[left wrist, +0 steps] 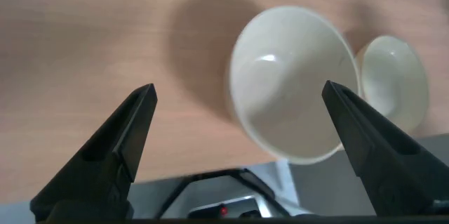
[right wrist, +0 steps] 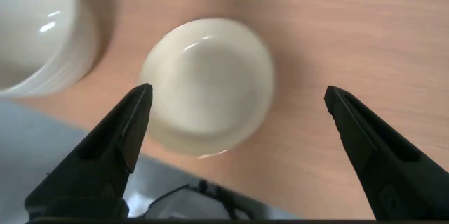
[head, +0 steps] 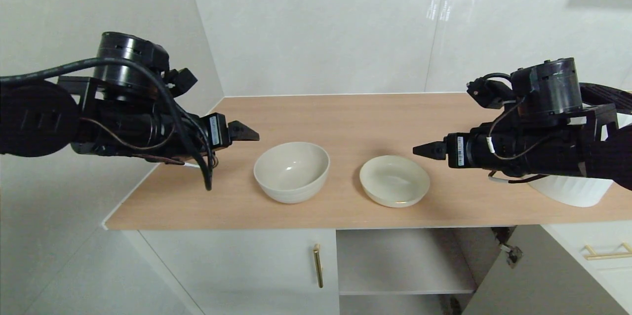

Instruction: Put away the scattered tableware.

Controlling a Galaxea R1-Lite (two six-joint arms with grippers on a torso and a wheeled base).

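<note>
Item one, reference piece: deep cream bowl (head: 291,172), upright on the wooden countertop (head: 345,117), close to its front edge. Item two: shallow cream dish (head: 394,180), upright, just beside the deep bowl on its right, with a strip of wood between the two, so they are not touching. Item three: my left gripper (head: 249,134), raised off the wood to the left of the deep bowl and pointing toward it. Its fingers (left wrist: 126,140) are spread wide and hold nothing, and the left wrist view shows the bowl between them. Item four: my right gripper (head: 420,149), raised to the right of the deep bowl, on the far side of the dish and pointing back toward both. Its fingers (right wrist: 123,136) are likewise spread wide with nothing held, the dish lying below between them. Item five: white ribbed container (head: 572,192), well to the right of the deep bowl, partly hidden by my right arm. Item six: below the deep bowl, a shut white cabinet door with a gold handle (head: 318,265). Item seven: an open cabinet compartment (head: 400,260) with a shelf, below and to the bowl's right.
</note>
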